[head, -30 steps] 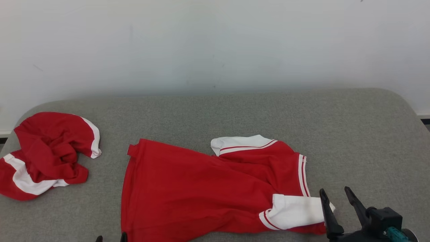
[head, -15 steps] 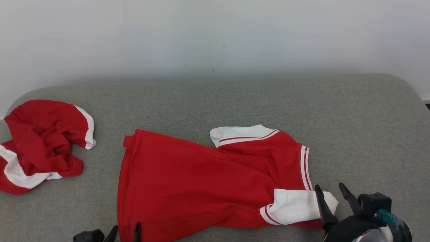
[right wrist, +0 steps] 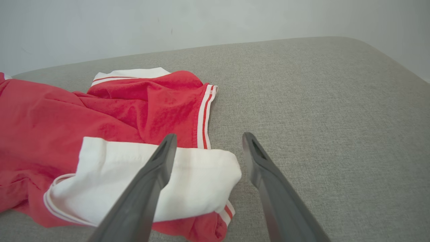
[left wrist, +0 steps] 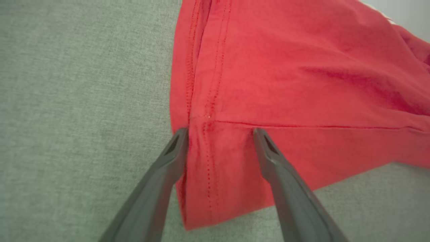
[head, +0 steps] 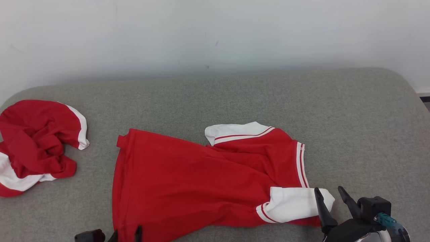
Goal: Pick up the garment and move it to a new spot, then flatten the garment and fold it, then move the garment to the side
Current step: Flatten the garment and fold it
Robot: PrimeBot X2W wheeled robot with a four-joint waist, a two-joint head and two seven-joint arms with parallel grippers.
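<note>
The garment (head: 188, 181) is a red shirt with white sleeves, lying roughly spread on the grey padded surface (head: 352, 117). My left gripper (head: 127, 231) stands open at the shirt's near left hem corner. In the left wrist view the left gripper (left wrist: 219, 130) straddles that corner of the garment (left wrist: 302, 84), one finger at the hem's edge and one over the cloth. My right gripper (head: 328, 189) is open at the near white sleeve (head: 292, 203). In the right wrist view the right gripper (right wrist: 209, 135) hangs over the sleeve's (right wrist: 134, 181) end.
A second red-and-white garment (head: 37, 144) lies crumpled at the far left of the surface. A pale wall (head: 215, 33) rises behind. Bare grey padding stretches behind and to the right of the shirt, with the rounded edge (head: 406, 87) at right.
The head camera has shifted, so the whole picture moved. My left gripper has moved down at the hem corner. My right gripper has moved down slightly at the white sleeve.
</note>
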